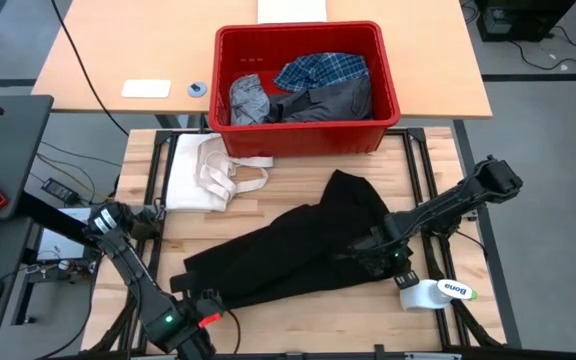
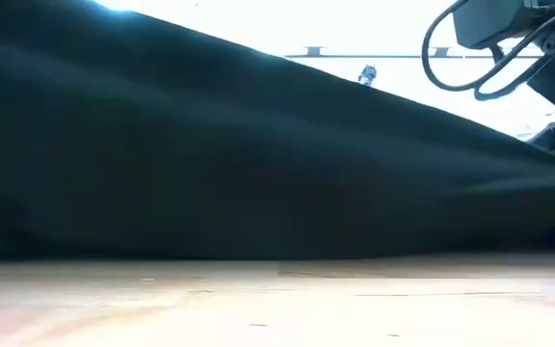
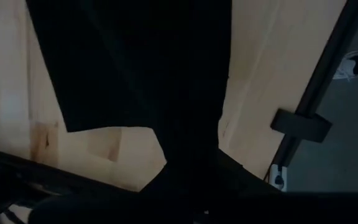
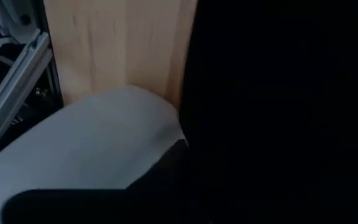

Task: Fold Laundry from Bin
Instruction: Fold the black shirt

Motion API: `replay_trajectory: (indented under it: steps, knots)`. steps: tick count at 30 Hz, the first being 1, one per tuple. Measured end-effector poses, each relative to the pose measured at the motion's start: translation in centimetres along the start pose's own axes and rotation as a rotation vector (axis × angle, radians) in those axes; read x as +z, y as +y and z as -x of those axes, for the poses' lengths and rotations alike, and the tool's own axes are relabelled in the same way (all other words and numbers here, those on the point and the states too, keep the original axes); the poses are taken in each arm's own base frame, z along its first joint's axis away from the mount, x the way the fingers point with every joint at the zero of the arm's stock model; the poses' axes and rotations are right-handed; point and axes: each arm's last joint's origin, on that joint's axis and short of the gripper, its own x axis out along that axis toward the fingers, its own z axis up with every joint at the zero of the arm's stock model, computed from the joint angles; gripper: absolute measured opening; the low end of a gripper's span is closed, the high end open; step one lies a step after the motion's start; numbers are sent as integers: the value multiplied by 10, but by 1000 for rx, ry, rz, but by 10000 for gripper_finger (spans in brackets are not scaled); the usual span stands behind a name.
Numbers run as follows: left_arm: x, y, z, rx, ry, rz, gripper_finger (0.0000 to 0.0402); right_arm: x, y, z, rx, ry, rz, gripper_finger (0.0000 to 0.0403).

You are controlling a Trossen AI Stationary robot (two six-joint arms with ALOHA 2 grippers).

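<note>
My left pincer (image 1: 204, 303), pressed together, pinches the floppy black garment (image 1: 288, 250) at lower left. My right pincer's state I cannot tell.

1. High view: looks down at a slant from above, taking in the whole wooden table (image 1: 298, 310), the red bin (image 1: 303, 140) and both arms.
2. Low view: sits at table-top height, facing level, very near the black garment (image 2: 210, 154), which fills most of it.
3. Left wrist view: looks down close on the same black garment (image 3: 135, 68) and table edge.
4. Right wrist view: pressed close to garment and table planks.
</note>
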Motion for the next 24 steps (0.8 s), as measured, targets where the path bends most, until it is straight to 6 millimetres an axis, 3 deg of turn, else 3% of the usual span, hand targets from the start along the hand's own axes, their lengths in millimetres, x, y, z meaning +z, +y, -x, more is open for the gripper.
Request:
replay_trajectory:
  steps: [8, 12, 18, 24]
  knots:
    - [-4, -1, 0, 5, -2, -8, 18, -17, 4, 15, -134, 53, -28, 218]
    - [-10, -2, 1, 16, 2, -14, 18, -22, 4, 17, -161, 74, -47, 259]
    - [-22, -5, 2, 32, 10, 21, 18, -13, 10, 18, -137, -6, 2, 260]
    - [-23, -4, 2, 46, 12, 29, 18, 7, 33, 42, -284, -201, 125, 230]
